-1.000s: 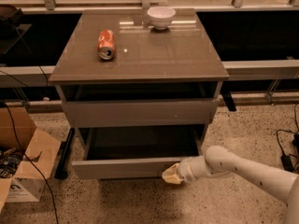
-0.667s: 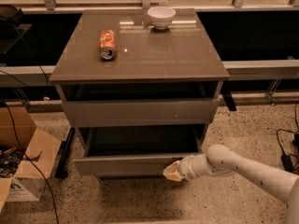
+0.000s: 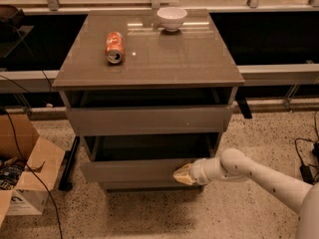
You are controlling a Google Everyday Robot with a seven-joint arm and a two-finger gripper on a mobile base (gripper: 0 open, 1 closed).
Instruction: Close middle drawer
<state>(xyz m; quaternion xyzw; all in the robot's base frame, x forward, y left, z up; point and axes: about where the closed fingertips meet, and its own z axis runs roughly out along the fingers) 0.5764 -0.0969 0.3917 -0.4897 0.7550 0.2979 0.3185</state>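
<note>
The middle drawer (image 3: 134, 171) is a wide grey-brown drawer with a flat, handleless front. It stands pulled out from the cabinet (image 3: 144, 66), and its dark inner box shows behind the front panel. My gripper (image 3: 182, 174) reaches in from the lower right on a white arm. Its tan tip rests against the right part of the middle drawer's front panel. The taller drawer panel (image 3: 149, 120) above is slightly out, with a dark gap under the cabinet top. A slim darker drawer front (image 3: 144, 185) shows just below the middle drawer.
A red soda can (image 3: 114, 47) lies on its side on the cabinet top, and a white bowl (image 3: 172, 18) stands at its back edge. An open cardboard box (image 3: 27, 176) sits on the speckled floor at the left. Cables (image 3: 306, 148) lie at the right.
My gripper has moved a little toward the cabinet, and the middle drawer's front has gone slightly inward with it.
</note>
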